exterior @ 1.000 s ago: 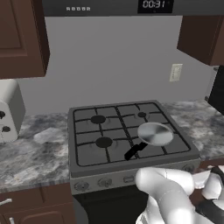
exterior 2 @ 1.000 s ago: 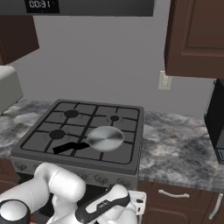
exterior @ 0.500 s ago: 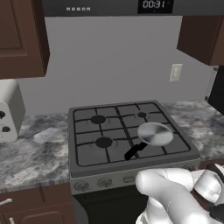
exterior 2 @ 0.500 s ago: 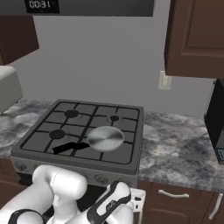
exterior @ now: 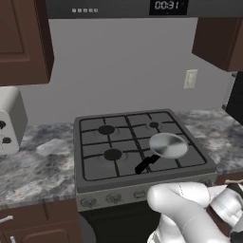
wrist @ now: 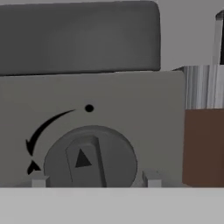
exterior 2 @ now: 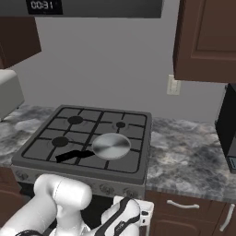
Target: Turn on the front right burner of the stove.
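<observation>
The stove (exterior: 124,193) is a dark grey gas range with black grates and a row of grey knobs on its front panel (exterior 2: 107,187). A steel pan (exterior: 168,144) with a black handle sits over the front right burner and hides it; the pan (exterior 2: 111,145) is also plain in the right base view. In the hand view a round grey knob (wrist: 89,158) on the panel's right end is very close, its pointer upright below a black dot. My gripper (wrist: 95,180) is open, one fingertip (wrist: 38,180) on each side of the knob, apart from it.
A marble counter (exterior: 38,166) flanks the stove, with a white toaster (exterior: 9,121) at the left. A black appliance (exterior 2: 228,133) stands at the right. Brown cabinet doors with metal handles (exterior 2: 182,205) sit below the counter, right of the knob.
The hand has shifted a little to the right along the stove's front panel. The pan and stove are unmoved.
</observation>
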